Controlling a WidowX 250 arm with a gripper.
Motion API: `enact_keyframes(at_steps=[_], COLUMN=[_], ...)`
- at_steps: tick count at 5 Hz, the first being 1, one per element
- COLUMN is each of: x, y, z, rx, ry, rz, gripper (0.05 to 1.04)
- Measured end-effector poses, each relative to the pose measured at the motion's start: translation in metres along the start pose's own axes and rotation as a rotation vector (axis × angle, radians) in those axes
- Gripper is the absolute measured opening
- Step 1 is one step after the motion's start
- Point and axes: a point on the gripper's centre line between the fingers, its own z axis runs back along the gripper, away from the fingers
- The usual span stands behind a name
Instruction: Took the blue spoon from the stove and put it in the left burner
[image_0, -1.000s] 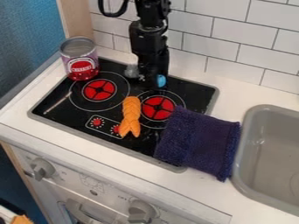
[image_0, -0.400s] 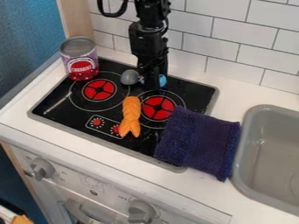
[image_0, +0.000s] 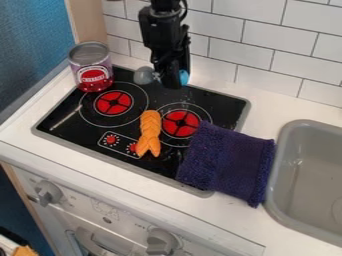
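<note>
Jaws clamped on spoon by its handle, behind and right of left burner; likely light, stiff, slick plastic, so a mid-handle hold should limit swivel.

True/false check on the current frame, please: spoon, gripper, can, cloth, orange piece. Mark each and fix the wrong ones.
1. The gripper holds the blue spoon. True.
2. The spoon is lying in the left burner. False: it is in the gripper, farther back than that burner.
3. The can stands upright at the back left corner of the cooktop. True.
4. The orange braided piece is in the sink. False: it lies on the cooktop, between the two red burner centers.
5. The dark purple cloth overlaps the cooktop's right side. True.
</note>
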Motion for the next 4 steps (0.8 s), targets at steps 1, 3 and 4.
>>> enact_keyframes(at_steps=[1,3,4], x=[-0.016,-0.058,-0.073], y=[0.014,0.063,0.078], z=[0.016,0.016,0.010], rx=[-0.038,0.022,0.047], ry=[0.080,0.197,0.228], rz=[-0.030,-0.114,-0.148], gripper=[0.421,0.421,0.421])
